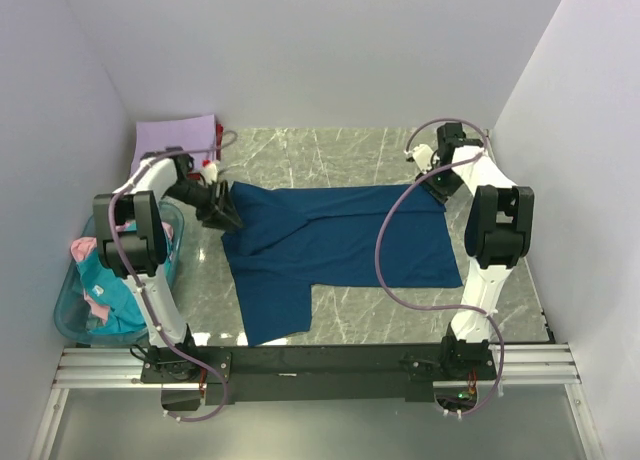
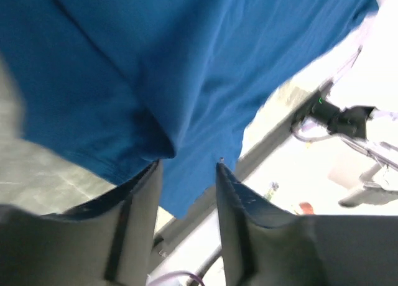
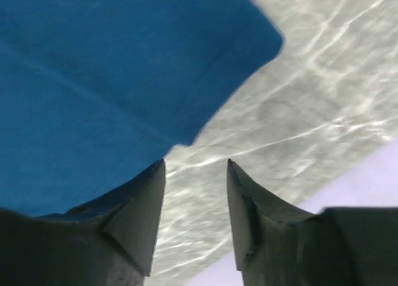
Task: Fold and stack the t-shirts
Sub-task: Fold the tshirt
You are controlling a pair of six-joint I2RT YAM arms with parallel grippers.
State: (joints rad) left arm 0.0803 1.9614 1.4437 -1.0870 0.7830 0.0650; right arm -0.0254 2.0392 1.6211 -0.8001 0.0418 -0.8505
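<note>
We see the left tool [image 2: 186, 165] partly open at the far left corner of the dark blue t-shirt [image 1: 340, 245], gripping nothing, with cloth just past its fingertips. The right tool [image 3: 196, 161] is likewise parted and empty, over bare bench [image 1: 330, 150] just beside the shirt's far right corner. The shirt lies spread on the grey marbled bench between pale walls [image 1: 300, 50]. A lavender shirt [image 1: 175, 135] lies far left. A blue basket [image 1: 65, 315] at the left holds a teal shirt [image 1: 110, 280] and a pink shirt [image 1: 82, 248].
</note>
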